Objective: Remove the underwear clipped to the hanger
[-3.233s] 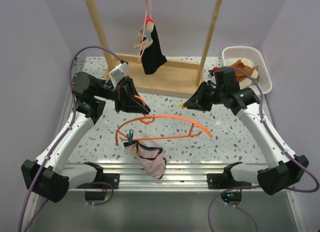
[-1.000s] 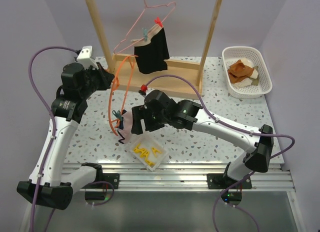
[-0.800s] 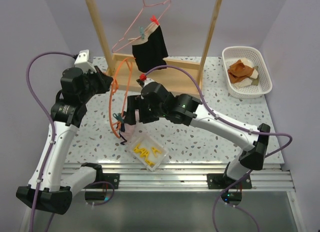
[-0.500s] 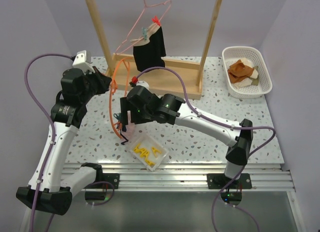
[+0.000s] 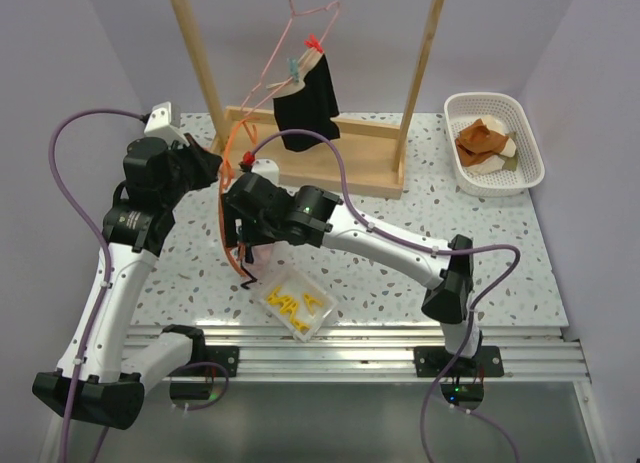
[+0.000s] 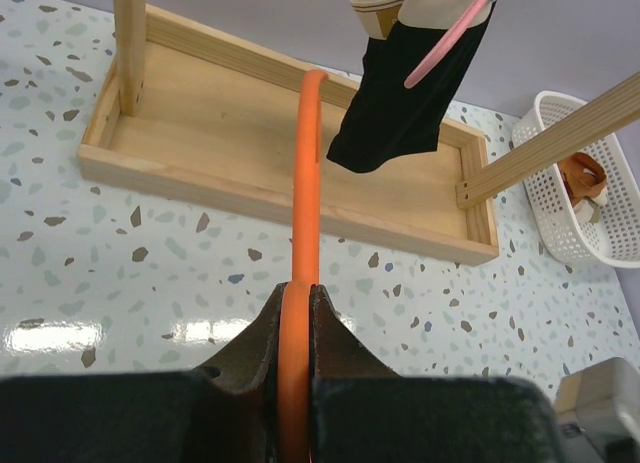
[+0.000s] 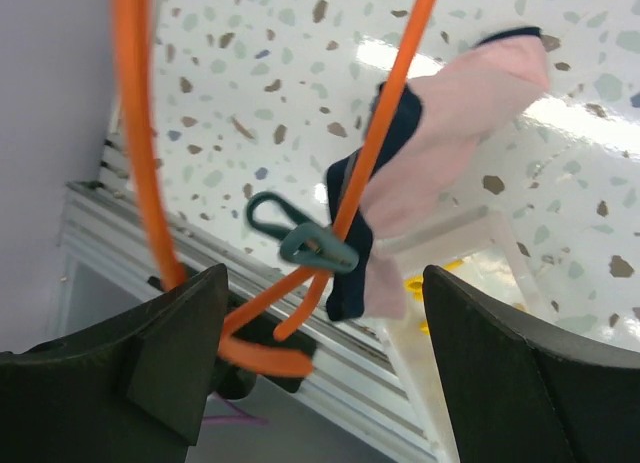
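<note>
My left gripper [image 5: 218, 171] is shut on the orange hanger [image 6: 300, 233], holding it upright above the table. On its lower arm a teal clip [image 7: 305, 241] pins the pale pink underwear [image 7: 450, 153] with navy trim. My right gripper [image 7: 326, 275] is wide open, its fingers on either side of the clip and touching nothing. In the top view the right gripper [image 5: 243, 241] hides that brief. The black underwear [image 5: 308, 103] hangs clipped to a pink hanger [image 5: 290, 58] on the wooden rack [image 5: 320, 158].
A clear box [image 5: 295, 301] with yellow clips lies tilted just in front of the orange hanger's lower end. A white basket [image 5: 530, 148] holding a brown cloth [image 5: 480, 138] stands at the back right. The rack's base and posts rise behind the arms.
The right arm has swung left and stretched out, bringing its open gripper to the clip on the orange hanger. The left arm has also moved left and turned its gripper. The pink hanger has swayed slightly.
</note>
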Action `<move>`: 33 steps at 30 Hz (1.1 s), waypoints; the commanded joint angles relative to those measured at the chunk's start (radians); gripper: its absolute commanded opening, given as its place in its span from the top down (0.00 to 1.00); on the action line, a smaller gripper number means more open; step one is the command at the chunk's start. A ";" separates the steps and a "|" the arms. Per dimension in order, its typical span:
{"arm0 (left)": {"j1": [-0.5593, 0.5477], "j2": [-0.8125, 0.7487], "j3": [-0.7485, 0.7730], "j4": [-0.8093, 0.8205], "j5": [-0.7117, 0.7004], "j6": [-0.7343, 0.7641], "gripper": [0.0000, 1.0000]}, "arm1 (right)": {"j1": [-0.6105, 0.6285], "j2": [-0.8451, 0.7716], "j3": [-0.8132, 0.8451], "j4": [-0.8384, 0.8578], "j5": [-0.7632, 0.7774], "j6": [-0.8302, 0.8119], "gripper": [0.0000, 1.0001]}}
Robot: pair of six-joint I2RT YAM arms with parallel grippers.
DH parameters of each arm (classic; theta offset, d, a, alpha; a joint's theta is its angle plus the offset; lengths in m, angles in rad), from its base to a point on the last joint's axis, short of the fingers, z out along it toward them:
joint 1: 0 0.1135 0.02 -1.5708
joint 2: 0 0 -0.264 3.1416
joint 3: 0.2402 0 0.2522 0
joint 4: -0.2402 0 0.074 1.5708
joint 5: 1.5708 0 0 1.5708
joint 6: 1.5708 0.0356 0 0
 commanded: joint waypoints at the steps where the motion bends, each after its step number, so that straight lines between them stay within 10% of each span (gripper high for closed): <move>1: 0.006 -0.018 0.013 0.036 -0.018 -0.020 1.00 | 0.005 0.023 0.038 -0.078 0.080 0.022 0.18; 27: 0.006 -0.029 0.005 0.016 -0.084 0.004 1.00 | -0.058 -0.170 -0.223 -0.058 0.183 0.071 0.15; 33: 0.006 -0.018 -0.006 0.021 -0.059 0.012 1.00 | -0.092 -0.253 -0.305 0.135 -0.076 0.011 0.16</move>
